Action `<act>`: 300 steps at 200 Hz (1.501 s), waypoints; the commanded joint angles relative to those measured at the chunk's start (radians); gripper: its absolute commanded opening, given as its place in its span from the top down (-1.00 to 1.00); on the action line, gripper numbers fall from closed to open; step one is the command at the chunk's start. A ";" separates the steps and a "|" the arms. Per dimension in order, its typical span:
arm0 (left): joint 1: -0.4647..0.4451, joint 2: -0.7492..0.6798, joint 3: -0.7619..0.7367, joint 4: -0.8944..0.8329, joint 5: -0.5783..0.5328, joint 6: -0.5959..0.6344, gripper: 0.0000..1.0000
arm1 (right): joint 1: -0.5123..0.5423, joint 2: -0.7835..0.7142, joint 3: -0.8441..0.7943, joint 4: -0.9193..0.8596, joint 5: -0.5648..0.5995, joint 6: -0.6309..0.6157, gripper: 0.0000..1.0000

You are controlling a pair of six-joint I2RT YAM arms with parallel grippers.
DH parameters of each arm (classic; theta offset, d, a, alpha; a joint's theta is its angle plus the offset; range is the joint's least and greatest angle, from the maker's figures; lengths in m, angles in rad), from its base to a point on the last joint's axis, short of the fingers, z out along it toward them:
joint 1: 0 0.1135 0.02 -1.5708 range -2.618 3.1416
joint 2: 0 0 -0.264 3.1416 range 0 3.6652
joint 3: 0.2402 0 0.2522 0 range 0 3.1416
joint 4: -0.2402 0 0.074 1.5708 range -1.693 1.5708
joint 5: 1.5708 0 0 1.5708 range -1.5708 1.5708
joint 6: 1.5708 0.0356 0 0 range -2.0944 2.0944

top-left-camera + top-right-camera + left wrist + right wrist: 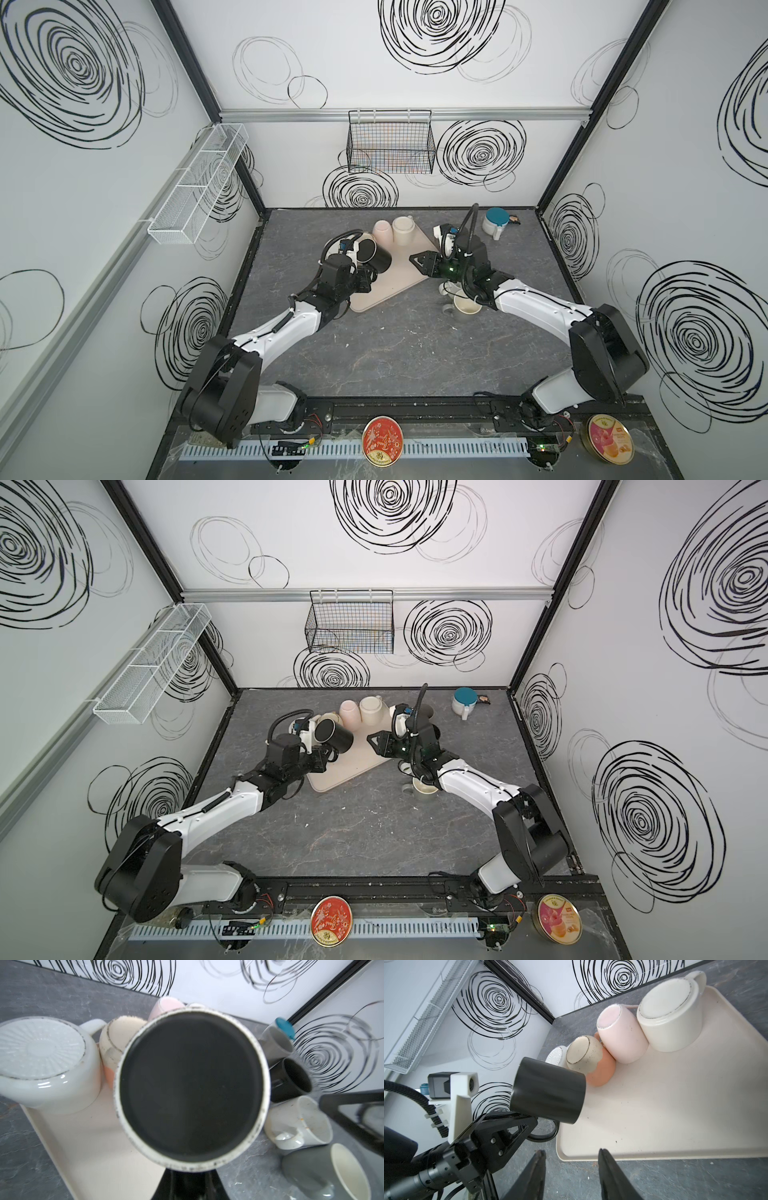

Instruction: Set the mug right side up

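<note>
In both top views a black mug (376, 257) (336, 738) hangs tilted over the left part of the beige tray (401, 272) (361, 764). Its base faces up and to the left, and its mouth faces down towards the tray. That dark base with a pale ring fills the left wrist view (191, 1088). My left gripper (371, 275) (529, 1124) is shut on the mug's handle (545, 1135). My right gripper (414, 262) (572, 1152) stands open and empty above the table, just off the tray's edge (654, 1154), apart from the mug (548, 1095).
Upside-down mugs stand along the tray's far side: pink (382, 235), cream (402, 230), speckled peach (589, 1059) and white ribbed (45, 1059). Upright mugs (465, 305) sit on the table under the right arm. A teal-and-white mug (494, 222) stands at the back right.
</note>
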 commanded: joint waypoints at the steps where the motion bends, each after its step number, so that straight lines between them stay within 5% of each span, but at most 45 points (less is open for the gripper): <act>1: 0.023 -0.071 -0.037 0.471 0.112 -0.151 1.00 | -0.001 -0.026 -0.009 0.158 -0.112 0.068 0.04; 54: 0.036 -0.103 -0.087 0.781 0.169 -0.310 1.00 | 0.023 0.004 -0.024 0.399 -0.222 0.188 0.02; 118: 0.065 -0.110 -0.109 1.015 0.229 -0.475 1.00 | 0.026 -0.032 0.002 0.429 -0.266 0.168 -0.04; 230: 0.064 -0.115 -0.137 1.128 0.268 -0.558 1.00 | 0.105 0.103 0.138 0.664 -0.360 0.274 -0.05; 300: 0.053 -0.079 -0.119 1.160 0.336 -0.600 1.00 | 0.111 0.186 0.200 0.791 -0.387 0.366 0.10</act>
